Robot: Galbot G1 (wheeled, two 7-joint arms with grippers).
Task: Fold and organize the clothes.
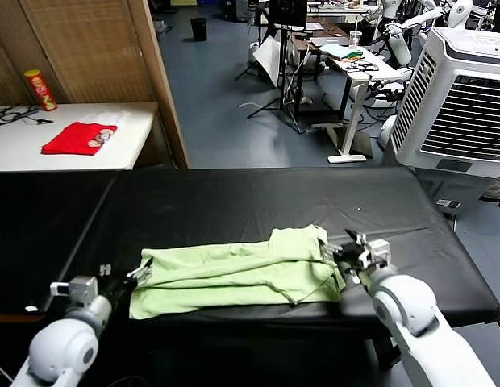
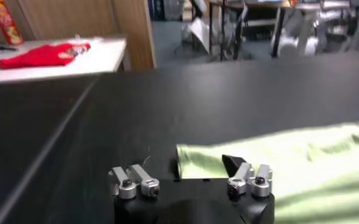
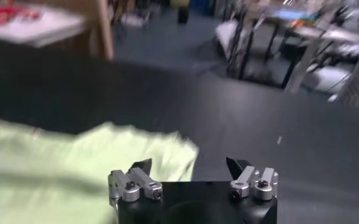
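- The left gripper (image 1: 129,280) hovers above the black table (image 1: 234,201) at the left end of the garment, its fingers spread apart and holding nothing; in the left wrist view the left gripper (image 2: 191,182) has one finger over bare table and the other at the fabric's edge.
- The right gripper (image 1: 352,256) hovers at the near right end of the garment, also spread wide and empty; in the right wrist view the right gripper (image 3: 191,182) straddles the cloth's end, one finger over fabric, the other over table.
- The shirt (image 1: 242,272), pale yellow-green, lies folded into a long flat band along the table's near edge, stretching between the two grippers, with a looser flap bunched at its right end.
- Risk, as a judgement: each gripper is only at the very margin of the cloth, so closing now might pinch a single layer or nothing at all, and a lift would pull the fold open.
- The band lies close to the table's front edge; an uneven pull from one side could drag it off.
- Well away, a red cloth (image 1: 79,138) and a red can (image 1: 40,89) sit on a white side table (image 1: 137,133).
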